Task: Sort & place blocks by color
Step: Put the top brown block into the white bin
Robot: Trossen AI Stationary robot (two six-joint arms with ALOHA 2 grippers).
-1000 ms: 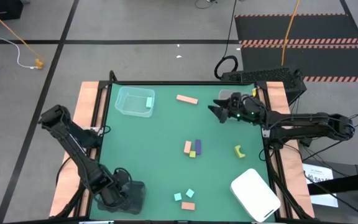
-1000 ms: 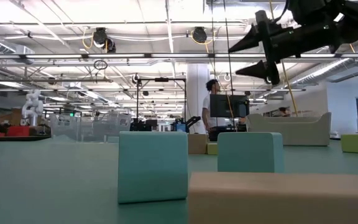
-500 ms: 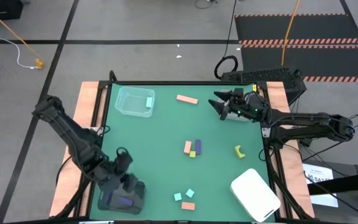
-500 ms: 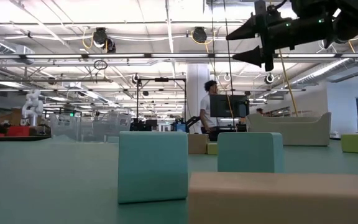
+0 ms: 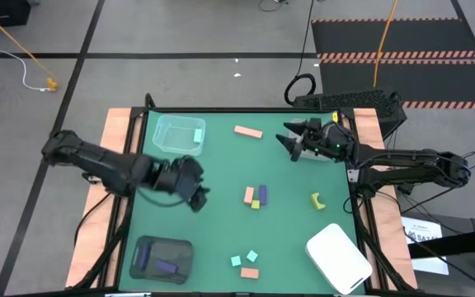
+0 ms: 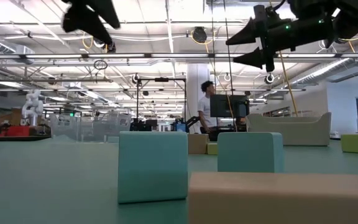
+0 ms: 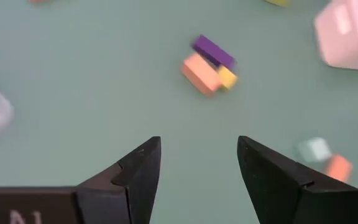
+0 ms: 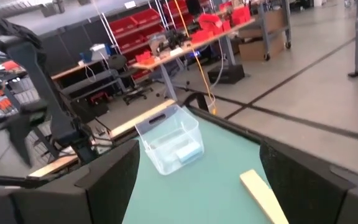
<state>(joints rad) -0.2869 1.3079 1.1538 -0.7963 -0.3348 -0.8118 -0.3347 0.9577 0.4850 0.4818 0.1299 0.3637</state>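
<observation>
On the green table (image 5: 213, 235): white tray (image 5: 338, 257) at the near right corner, clear tray (image 5: 165, 142) at the far left with one teal block (image 5: 198, 134) inside, dark tray (image 5: 143, 247) at the near left. Left gripper (image 5: 198, 196) above the table between clear tray and central cluster, fingers apart, nothing held. Right gripper (image 5: 291, 140) raised near the far right edge, beside the salmon bar (image 5: 248, 131), spread wide, also empty. Probably next: go for the purple bar (image 5: 262, 194), packed close against a salmon block (image 5: 248, 195) and a yellow-green cube (image 5: 255, 204). Line up directly above, turn the wrist to meet its free faces, lower slowly, avoid pushing the neighbours.
</observation>
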